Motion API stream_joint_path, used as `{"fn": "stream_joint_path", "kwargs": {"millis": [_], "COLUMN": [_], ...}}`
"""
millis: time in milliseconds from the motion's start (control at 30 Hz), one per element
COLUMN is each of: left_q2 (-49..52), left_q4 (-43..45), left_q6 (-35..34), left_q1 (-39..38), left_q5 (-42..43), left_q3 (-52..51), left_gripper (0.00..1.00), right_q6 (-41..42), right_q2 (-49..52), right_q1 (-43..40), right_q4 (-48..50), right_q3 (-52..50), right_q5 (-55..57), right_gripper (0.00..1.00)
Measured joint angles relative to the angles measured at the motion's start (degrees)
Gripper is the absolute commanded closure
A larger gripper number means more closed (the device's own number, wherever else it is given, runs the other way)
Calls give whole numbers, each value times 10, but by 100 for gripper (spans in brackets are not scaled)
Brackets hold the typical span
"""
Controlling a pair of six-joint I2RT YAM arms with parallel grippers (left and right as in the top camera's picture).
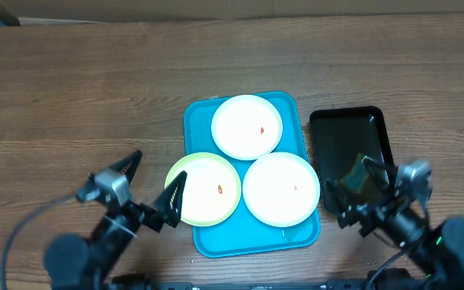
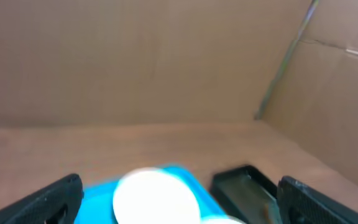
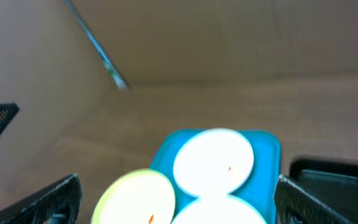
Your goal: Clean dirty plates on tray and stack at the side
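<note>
The turquoise tray (image 1: pixel 196 121) lies at the table's middle front and holds three plates. A white plate (image 1: pixel 246 126) with a red speck is at the back. A pale yellow-green plate (image 1: pixel 203 190) with an orange speck overhangs the tray's left rim. A white plate (image 1: pixel 281 189) is at the front right. My left gripper (image 1: pixel 153 179) is open and empty, just left of the yellow-green plate. My right gripper (image 1: pixel 359 189) is open and empty over the black tray. The right wrist view shows the tray (image 3: pixel 263 146) and all three plates; the left wrist view shows the back white plate (image 2: pixel 156 196).
A smaller black tray (image 1: pixel 350 141) lies right of the turquoise tray and holds a small dark item I cannot identify. Bare wooden table lies left of and behind the trays. Cardboard walls stand at the back.
</note>
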Motion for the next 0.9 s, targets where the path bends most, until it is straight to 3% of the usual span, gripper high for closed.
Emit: {"fn": "stream_joint_path", "kwargs": {"millis": [200,367,500,633,900], "left_q2": [230,376,457,511,539], "left_q4": [-232,-404,-470,-537,-595], "left_q6": [21,73,80,71,116], "left_q1": [0,0,0,-3,-94], "left_q5": [33,39,48,58,25], "left_q3": [251,401,448,450,451], "left_gripper": [0,0,0,0,0], "right_q6": [-20,-29,-27,36,150], "right_q2": [224,359,430,512,684], "right_q1": [0,0,0,0,0], "right_q4": [-198,-276,-320,-380,-435], "right_q3": [262,382,391,391,377], "right_q5": [55,71,73,129,258], "right_gripper": [0,0,0,1,17]}}
